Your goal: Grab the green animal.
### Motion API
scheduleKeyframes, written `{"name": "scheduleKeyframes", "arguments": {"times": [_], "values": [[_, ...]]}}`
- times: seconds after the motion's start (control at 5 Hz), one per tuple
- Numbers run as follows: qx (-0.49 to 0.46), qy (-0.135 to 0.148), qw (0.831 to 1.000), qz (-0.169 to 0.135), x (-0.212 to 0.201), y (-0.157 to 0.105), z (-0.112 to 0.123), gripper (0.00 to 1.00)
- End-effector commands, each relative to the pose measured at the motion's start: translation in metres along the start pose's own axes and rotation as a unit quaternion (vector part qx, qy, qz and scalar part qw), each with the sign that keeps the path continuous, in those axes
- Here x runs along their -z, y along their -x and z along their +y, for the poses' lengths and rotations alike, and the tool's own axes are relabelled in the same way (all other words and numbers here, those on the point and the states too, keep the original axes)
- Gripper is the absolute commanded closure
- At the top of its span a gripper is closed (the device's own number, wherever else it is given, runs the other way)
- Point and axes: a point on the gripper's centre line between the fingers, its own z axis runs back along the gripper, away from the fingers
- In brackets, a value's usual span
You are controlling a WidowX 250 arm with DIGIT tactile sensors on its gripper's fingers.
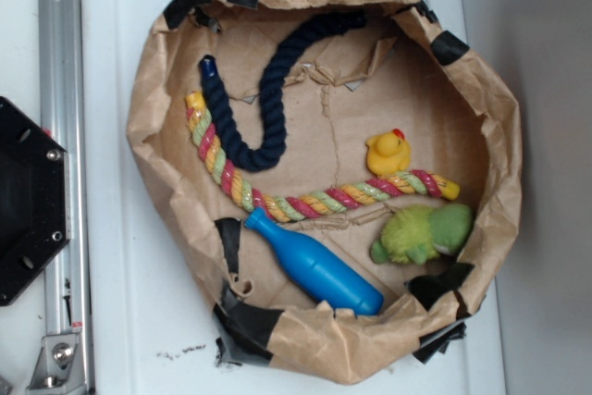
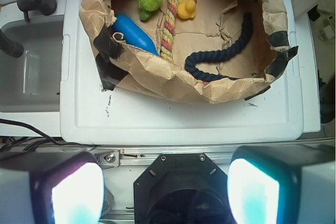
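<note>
- My gripper (image 2: 165, 182) hangs well back from the paper basket (image 1: 504, 136), fingers (image 2: 76, 192) spread wide with nothing between them.
- The basket's crumpled brown wall stands all round, patched with black tape (image 1: 242, 321) (several strips along the rim).
- The white surface (image 2: 178, 121) lies bare between me and the basket's nearest wall in the wrist view.
- In the exterior view the green animal (image 1: 424, 233) lies in the lower right of the basket, close against the wall, just below the braided rope (image 1: 305, 201).
- The yellow duck (image 1: 387, 152) sits just above that rope.
- The blue bottle (image 1: 314, 268) lies to the animal's left; the navy rope (image 1: 268, 99) curls at the upper left.
</note>
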Motion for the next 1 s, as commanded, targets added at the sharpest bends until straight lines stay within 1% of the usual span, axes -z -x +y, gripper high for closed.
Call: {"name": "scheduleKeyframes", "arguments": {"times": [0.0,0.2,0.4,0.6,0.8], "values": [[0.0,0.0,1.0,0.0,0.0,0.0,0.0,0.0],[0.109,-0.045,0.985,-0.13,0.039,-0.042,0.001,0.0],[0.119,-0.009,0.961,-0.248,0.061,-0.084,0.002,0.0],[0.119,0.015,0.964,-0.237,0.092,-0.115,0.009,0.0],[0.111,0.025,0.972,-0.206,0.13,-0.14,0.019,0.0]]}}
